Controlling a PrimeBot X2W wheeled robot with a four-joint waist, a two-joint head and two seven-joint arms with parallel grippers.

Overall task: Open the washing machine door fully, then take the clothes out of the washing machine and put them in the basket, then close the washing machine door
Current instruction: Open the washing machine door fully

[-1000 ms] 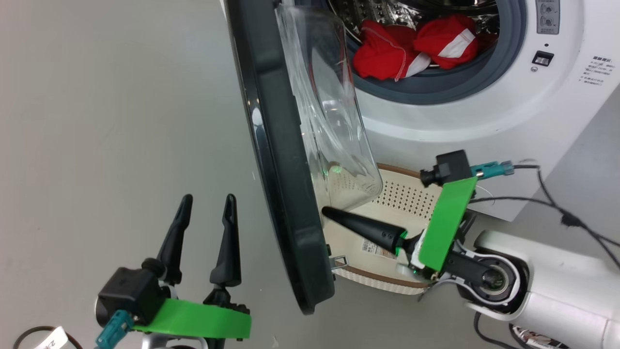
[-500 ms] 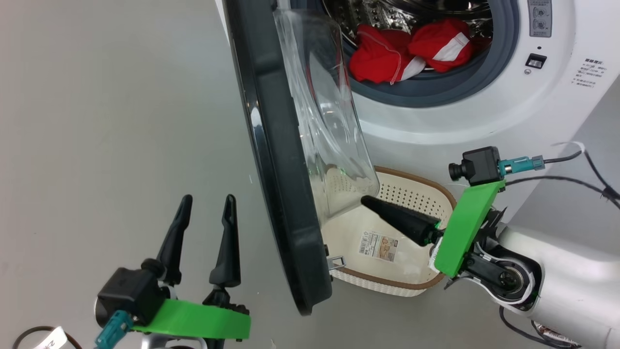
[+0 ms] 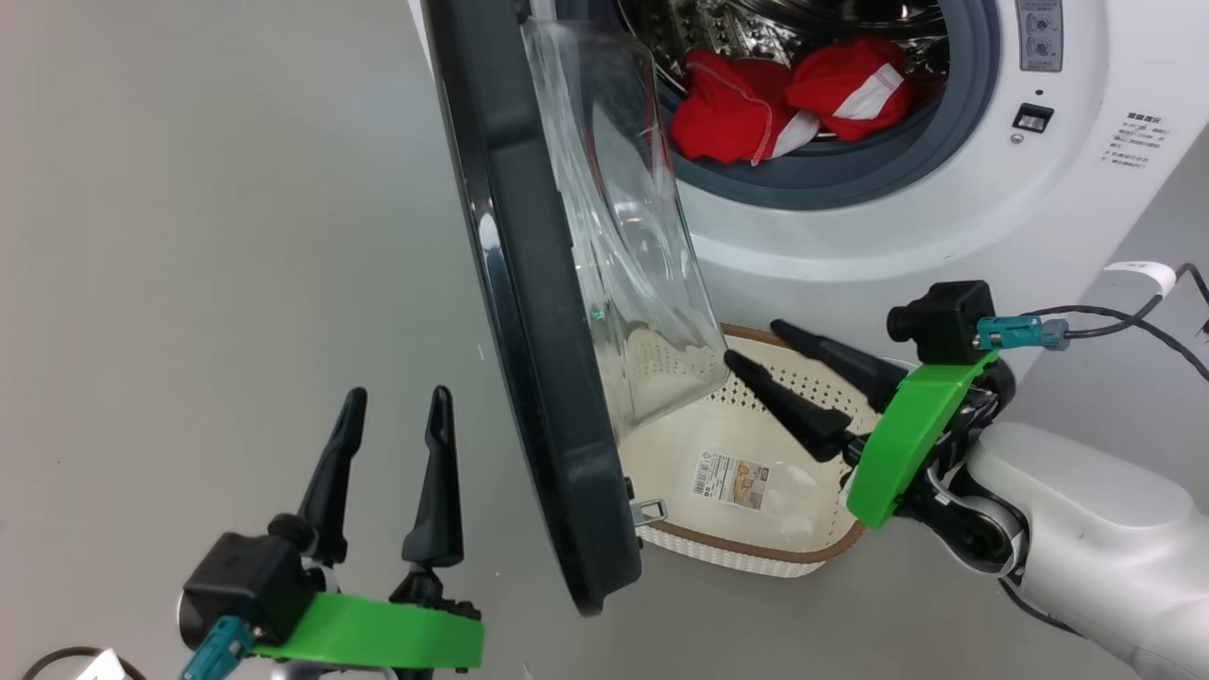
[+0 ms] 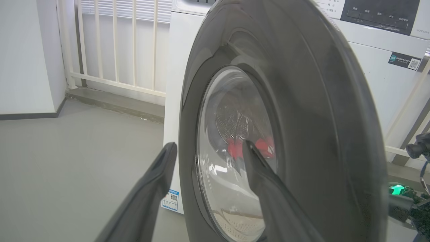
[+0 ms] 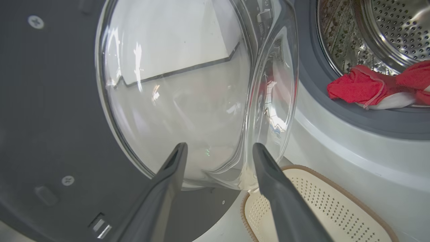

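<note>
The washing machine (image 3: 945, 236) stands with its black door (image 3: 529, 312) swung out about edge-on to me, its glass bowl (image 3: 623, 236) facing the drum. Two red clothes (image 3: 756, 104) lie at the drum's front lip, and the right wrist view shows them too (image 5: 359, 89). The basket (image 3: 756, 552) sits on the floor below the opening, partly under the door. My right gripper (image 3: 751, 342) hangs open over the basket, its fingertips close to the glass bowl (image 5: 178, 87) and holding nothing. My left gripper (image 3: 397, 395) stands open on the door's outer side (image 4: 302, 117), apart from it.
Grey floor (image 3: 189, 236) stretches left of the door. Dark cables (image 3: 1115, 321) trail from my right wrist beside the machine's corner. A white railing (image 4: 111, 40) and a wall stand behind the machine. The door's latch tab (image 3: 650, 512) juts out over the basket's rim.
My right gripper has gone from shut to open. It has drawn back rightward from the door's inner rim and lowered over the basket. The left gripper has stayed in place, open.
</note>
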